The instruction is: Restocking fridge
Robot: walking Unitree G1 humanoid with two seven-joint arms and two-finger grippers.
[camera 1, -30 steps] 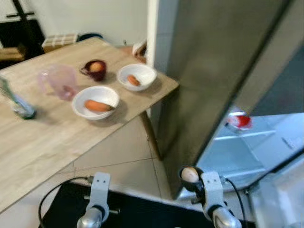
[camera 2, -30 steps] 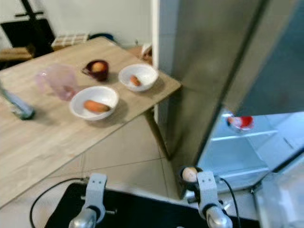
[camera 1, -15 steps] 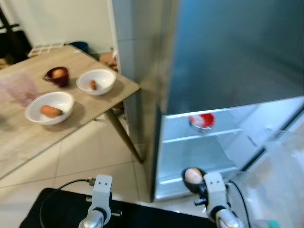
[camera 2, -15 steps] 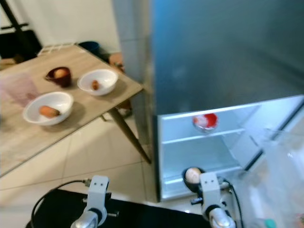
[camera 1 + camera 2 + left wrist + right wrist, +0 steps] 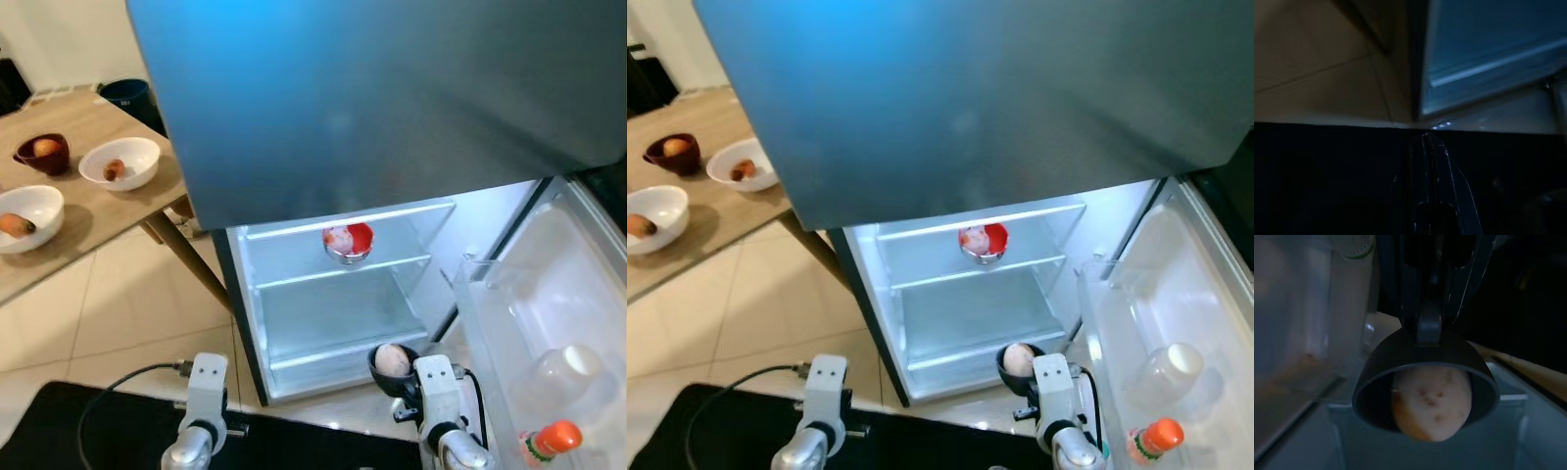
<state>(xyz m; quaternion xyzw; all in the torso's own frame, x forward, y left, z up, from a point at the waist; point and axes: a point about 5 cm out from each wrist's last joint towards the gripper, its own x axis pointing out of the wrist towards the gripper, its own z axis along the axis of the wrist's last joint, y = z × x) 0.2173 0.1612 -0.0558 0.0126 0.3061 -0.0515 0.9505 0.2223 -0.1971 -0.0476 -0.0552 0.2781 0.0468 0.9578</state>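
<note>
My right gripper (image 5: 1429,319) is shut on the handle of a small dark cup (image 5: 1425,382) that holds a pale speckled potato (image 5: 1432,404). In the eye views the cup (image 5: 392,361) hangs low in front of the open fridge (image 5: 333,294), just outside its bottom shelf. The fridge's lit compartment has a glass shelf (image 5: 343,273) with a red bowl (image 5: 348,240) on it. Over the dark floor mat my left gripper (image 5: 1426,141) hangs idle, its fingers together.
The open fridge door (image 5: 549,323) stands at the right, its bins holding an orange-capped bottle (image 5: 549,441) and a white-lidded jar (image 5: 566,366). A wooden table (image 5: 88,220) at the left carries two white bowls (image 5: 120,162) and a maroon cup (image 5: 44,153). Tiled floor lies between.
The camera has swung right from the table to face the open fridge. The right gripper still holds the cup with the potato; the left arm has moved slightly.
</note>
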